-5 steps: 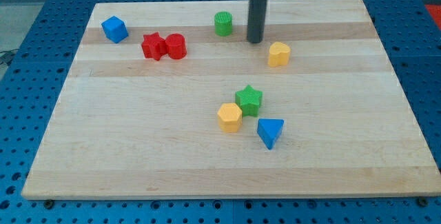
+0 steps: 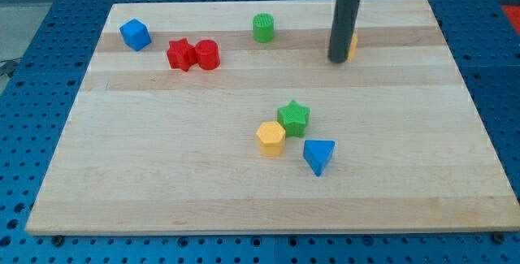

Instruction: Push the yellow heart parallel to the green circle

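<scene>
The yellow heart [image 2: 352, 46] is near the board's upper right, mostly hidden behind my dark rod; only a yellow sliver shows on the rod's right side. My tip [image 2: 338, 59] rests against the heart's left front side. The green circle [image 2: 263, 28], a short cylinder, stands near the view's top centre, well to the left of the heart and a little higher in the view.
A blue cube [image 2: 135, 34] sits at upper left. A red star [image 2: 180, 54] and red cylinder [image 2: 208, 54] touch side by side. A green star [image 2: 293, 118], yellow hexagon [image 2: 270, 138] and blue triangle [image 2: 318, 156] cluster at centre. The wooden board [image 2: 162, 175] lies on a blue pegboard.
My rod has moved right and slightly down the view. The yellow heart has shifted up and right and is now mostly hidden behind the rod.
</scene>
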